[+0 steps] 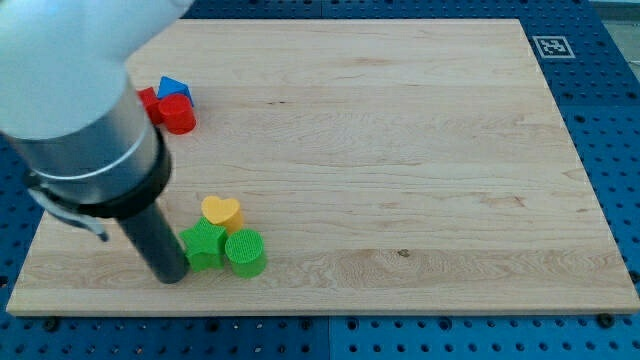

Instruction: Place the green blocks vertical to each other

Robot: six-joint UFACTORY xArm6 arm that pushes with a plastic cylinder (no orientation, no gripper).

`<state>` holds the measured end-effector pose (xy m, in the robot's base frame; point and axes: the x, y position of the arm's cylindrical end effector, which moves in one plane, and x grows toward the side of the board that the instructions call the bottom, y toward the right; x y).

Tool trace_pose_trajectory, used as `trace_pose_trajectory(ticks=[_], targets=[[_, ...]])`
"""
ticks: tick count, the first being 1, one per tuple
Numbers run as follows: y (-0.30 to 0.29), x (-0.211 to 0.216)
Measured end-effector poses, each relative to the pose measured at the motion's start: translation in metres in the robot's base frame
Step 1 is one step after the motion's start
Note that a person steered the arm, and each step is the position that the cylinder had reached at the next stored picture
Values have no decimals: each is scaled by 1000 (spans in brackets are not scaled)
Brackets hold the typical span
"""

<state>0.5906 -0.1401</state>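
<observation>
A green star-shaped block and a green round block lie side by side, touching, near the view's bottom left of the wooden board. The round one is to the right of the star. A yellow heart-shaped block sits just above them, touching both. My tip stands right at the left side of the green star, touching or nearly touching it.
A red block, another red block half hidden by the arm, and a blue block cluster at the view's upper left. The arm's grey body covers the board's left corner. A tag sits off the board's top right.
</observation>
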Motion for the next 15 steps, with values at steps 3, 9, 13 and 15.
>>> trace_pose_trajectory(ticks=[3,9,13,15], targets=[[34,-33],[199,-83],[142,-99],[123,-92]])
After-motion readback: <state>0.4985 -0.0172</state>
